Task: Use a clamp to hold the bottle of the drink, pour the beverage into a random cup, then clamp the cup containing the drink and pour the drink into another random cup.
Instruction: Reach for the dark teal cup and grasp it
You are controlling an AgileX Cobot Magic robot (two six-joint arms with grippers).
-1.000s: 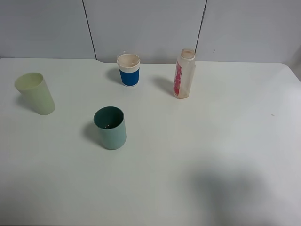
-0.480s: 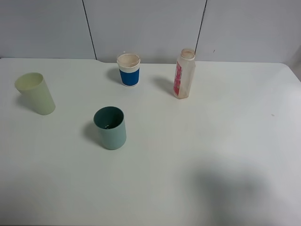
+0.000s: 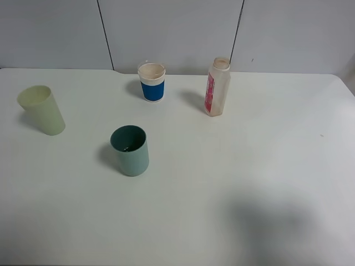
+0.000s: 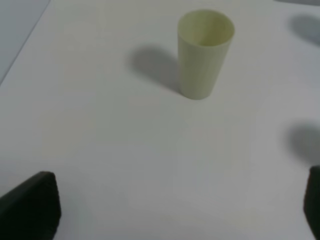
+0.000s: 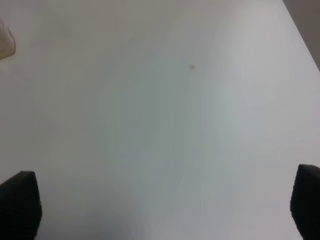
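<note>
The clear bottle [image 3: 217,87] with its pink-red label stands upright at the back of the table, right of centre. The teal-green cup [image 3: 130,149] stands left of centre and nearer the front, and its dark inside shows only a faint glint at the bottom. Behind it stands the white cup with the blue band [image 3: 152,82]. Neither arm shows in the high view. My left gripper [image 4: 172,205] is open over bare table, its dark fingertips [image 4: 30,205] wide apart. My right gripper [image 5: 162,202] is open too, with nothing between its fingertips [image 5: 20,202].
A pale yellow-green cup [image 3: 41,110] stands at the far left, ahead of the left gripper in the left wrist view [image 4: 204,53]. The white table [image 3: 249,166] ends at a grey panelled wall [image 3: 172,33]. A soft shadow [image 3: 266,227] lies front right.
</note>
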